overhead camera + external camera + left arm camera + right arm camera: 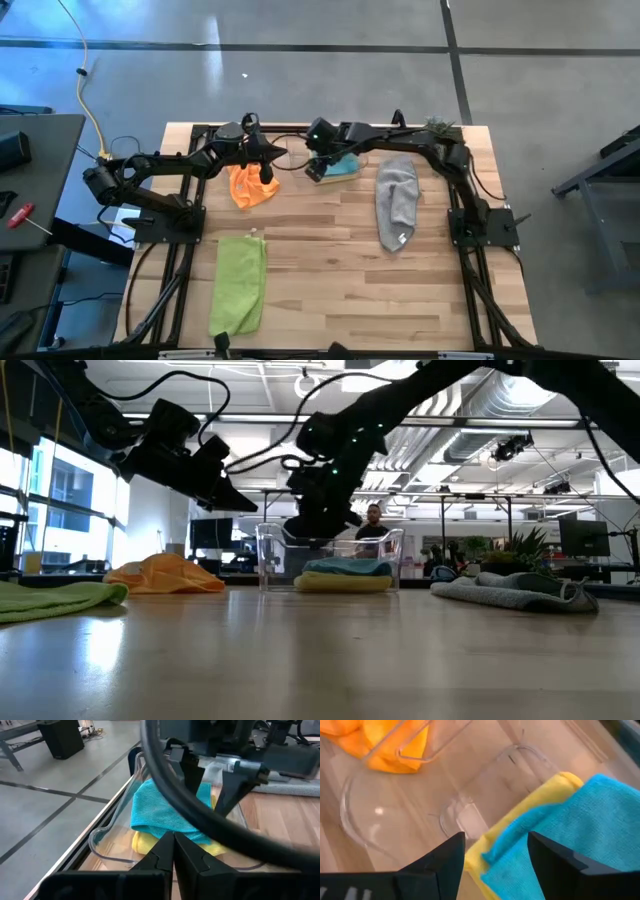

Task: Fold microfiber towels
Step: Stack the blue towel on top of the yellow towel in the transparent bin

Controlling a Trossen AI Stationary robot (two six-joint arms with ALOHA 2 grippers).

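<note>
Left gripper (173, 851): fingers pressed together, nothing held, raised above the far-left table area just beside the orange towel (252, 187). Right gripper (496, 854): fingers partly open, empty, hanging over the clear plastic bin (268, 555) at the far centre of the wooden table (330, 280). Contact between fingertips and teal towel (580, 825) possibly present; not confirmable from the available views.

Towel positions:
- Teal towel: folded, inside bin, on top of folded yellow towel (520, 815).
- Orange towel: crumpled, left of bin, on table.
- Grey towel (396, 203): lying loosely lengthwise, right of bin.
- Lime green towel (238, 283): near-left table area, well apart from both grippers.
</note>
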